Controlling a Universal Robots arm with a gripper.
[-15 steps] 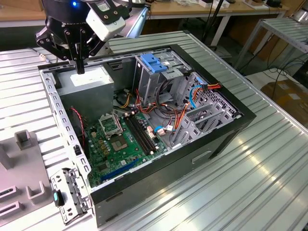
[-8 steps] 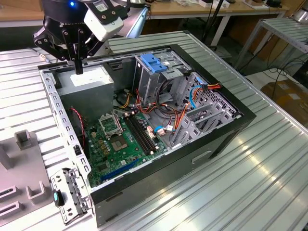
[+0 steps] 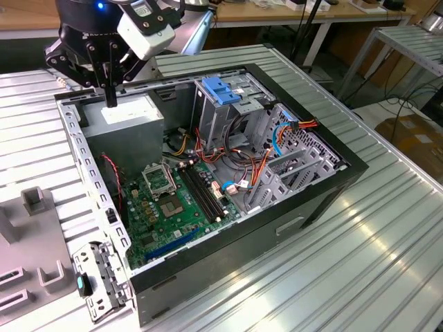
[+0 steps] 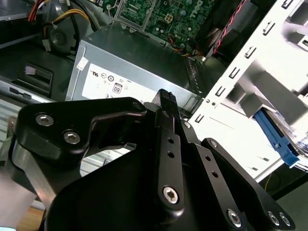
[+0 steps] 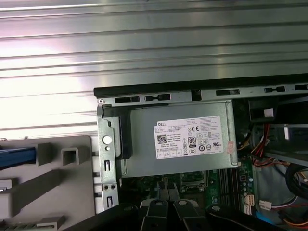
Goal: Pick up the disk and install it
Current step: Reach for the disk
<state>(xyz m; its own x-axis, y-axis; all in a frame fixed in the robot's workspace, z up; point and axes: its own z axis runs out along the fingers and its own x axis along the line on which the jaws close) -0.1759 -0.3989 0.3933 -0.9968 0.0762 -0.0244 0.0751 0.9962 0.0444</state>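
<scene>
Beside the open computer case (image 3: 304,207), at the grey fixture (image 5: 57,185): disk (image 5: 17,158), blue side rail showing. Over the power supply (image 3: 131,121), gripper (image 3: 110,97), fingers pressed together, empty. Ribbed metal table (image 3: 360,263); wooden benches (image 3: 277,10) behind

**Open computer case (image 3: 315,207) lying on the ribbed metal table (image 3: 374,270)**

Inside, a grey power-supply box (image 3: 128,123) is sitting in one corner. The green motherboard (image 3: 169,207) is lying flat beside it. Red and orange cables (image 3: 259,166) are trailing past a tall metal cage (image 3: 211,124) with a blue plastic top. A grey fixture (image 3: 34,242) is resting just outside the case.
</scene>
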